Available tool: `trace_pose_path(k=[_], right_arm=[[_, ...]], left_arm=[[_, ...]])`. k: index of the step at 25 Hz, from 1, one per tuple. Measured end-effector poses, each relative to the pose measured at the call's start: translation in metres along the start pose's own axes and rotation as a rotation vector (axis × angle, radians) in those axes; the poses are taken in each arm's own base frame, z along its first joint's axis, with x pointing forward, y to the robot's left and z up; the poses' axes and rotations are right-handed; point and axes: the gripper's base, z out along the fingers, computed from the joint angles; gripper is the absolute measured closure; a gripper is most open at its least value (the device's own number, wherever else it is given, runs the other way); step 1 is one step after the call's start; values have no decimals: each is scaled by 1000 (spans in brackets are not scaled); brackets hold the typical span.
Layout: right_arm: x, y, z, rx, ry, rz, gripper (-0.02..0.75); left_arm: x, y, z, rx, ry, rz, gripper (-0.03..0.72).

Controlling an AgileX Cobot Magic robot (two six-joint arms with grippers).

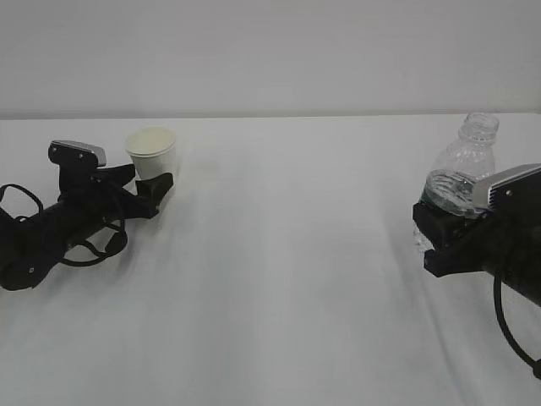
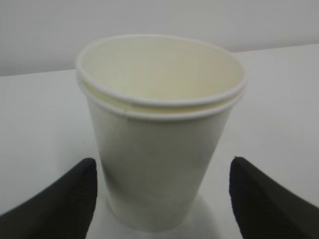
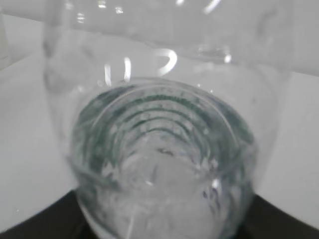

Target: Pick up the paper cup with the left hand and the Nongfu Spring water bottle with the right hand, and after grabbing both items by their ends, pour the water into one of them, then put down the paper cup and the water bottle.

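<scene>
My right claw point(image 1: 441, 239) is clamped on the bottle point(image 1: 463, 173), which stands upright at the right of the counter point(image 1: 296, 279), its neck open. Farther off at the left, my left claw point(image 1: 150, 188) stands apart around the cup point(image 1: 153, 152), fingers point(image 2: 65, 199) not touching it; the cup sits upright on the counter.

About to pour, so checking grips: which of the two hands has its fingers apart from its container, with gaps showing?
The left hand: its fingers flank the paper cup with table visible between. The right hand is closed around the Nongfu Spring water bottle.
</scene>
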Motion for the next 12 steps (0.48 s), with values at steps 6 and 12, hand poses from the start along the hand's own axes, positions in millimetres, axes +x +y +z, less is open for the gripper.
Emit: trace_pose_path(k=[6,12], right_arm=[[0,0,0,-1,0,-1,372],[0,0,0,-1,0,-1,372]], left_arm=[[9,6,14,1,-14,5,94],[2,8,23,8,-49,21,95]])
